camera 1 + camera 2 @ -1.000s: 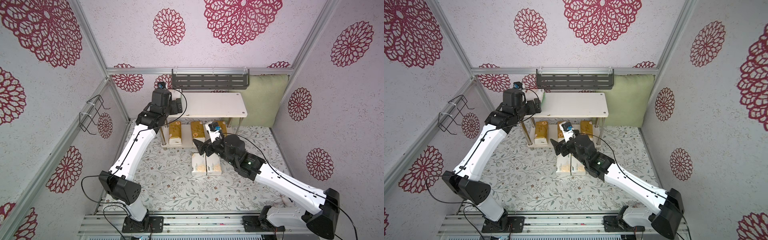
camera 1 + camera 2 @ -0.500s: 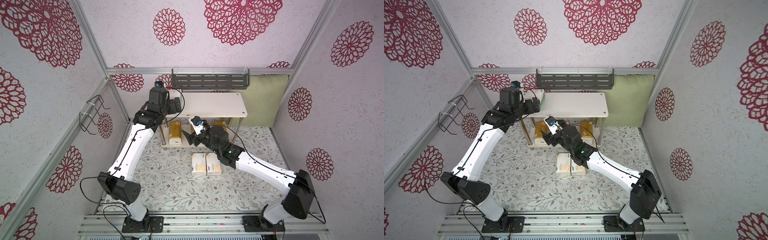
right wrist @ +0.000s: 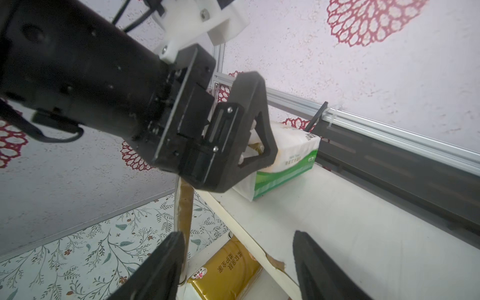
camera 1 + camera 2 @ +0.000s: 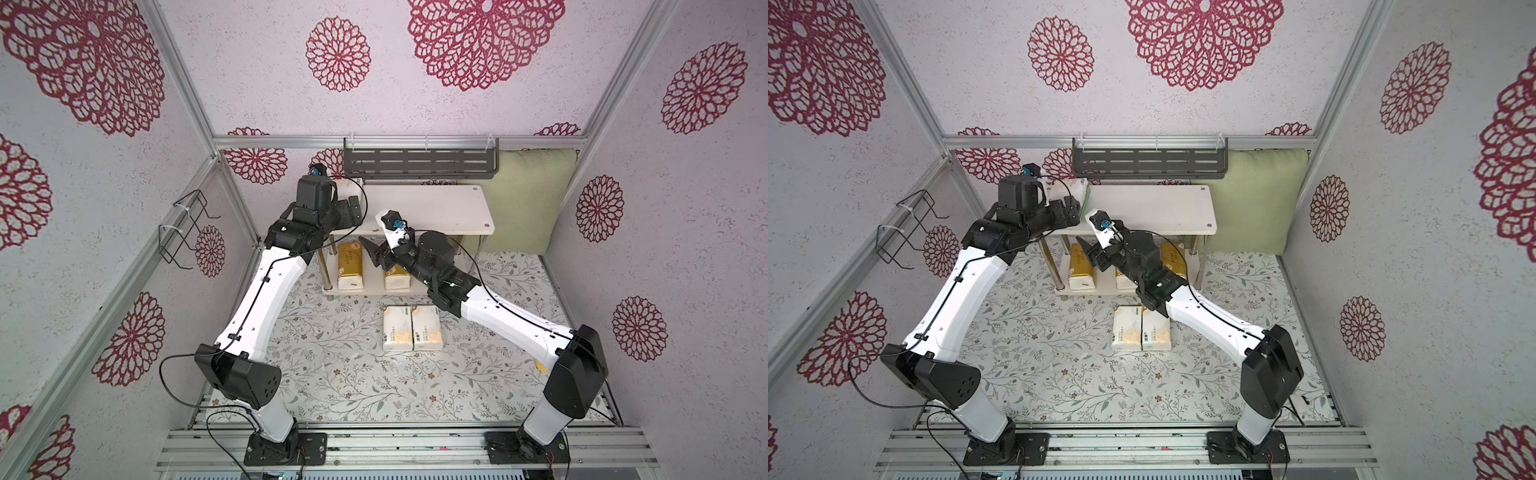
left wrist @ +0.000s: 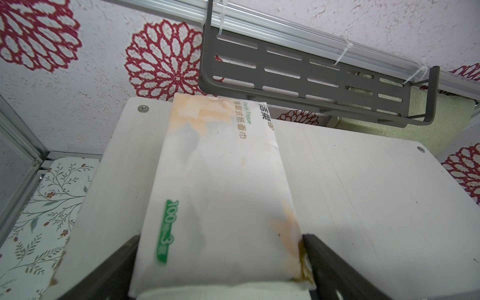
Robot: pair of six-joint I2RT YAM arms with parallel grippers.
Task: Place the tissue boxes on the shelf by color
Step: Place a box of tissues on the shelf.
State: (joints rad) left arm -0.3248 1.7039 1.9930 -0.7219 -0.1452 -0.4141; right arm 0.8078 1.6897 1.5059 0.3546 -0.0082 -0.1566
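Swinging off the two white packs [image 4: 412, 328] on the desk [image 4: 332, 374], my right pincer [image 3: 237, 233] has come to the shelf [image 5: 350, 181] front, narrowing yet parted and empty. My left pincer [image 5: 220, 237] flanks the white pack [image 5: 220, 168] lying on the top board's end, fingers [image 5: 117, 259] against both sides; grasping or released, I cannot tell. Gold packs [image 4: 350, 266] stand on the lower tier. Best to spread wide and back straight out without dragging it, leaving room alongside.

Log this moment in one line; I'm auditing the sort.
left gripper: open around white pack on shelf top board | right gripper: open, empty | gold packs: shelf lower tier | two white packs: table
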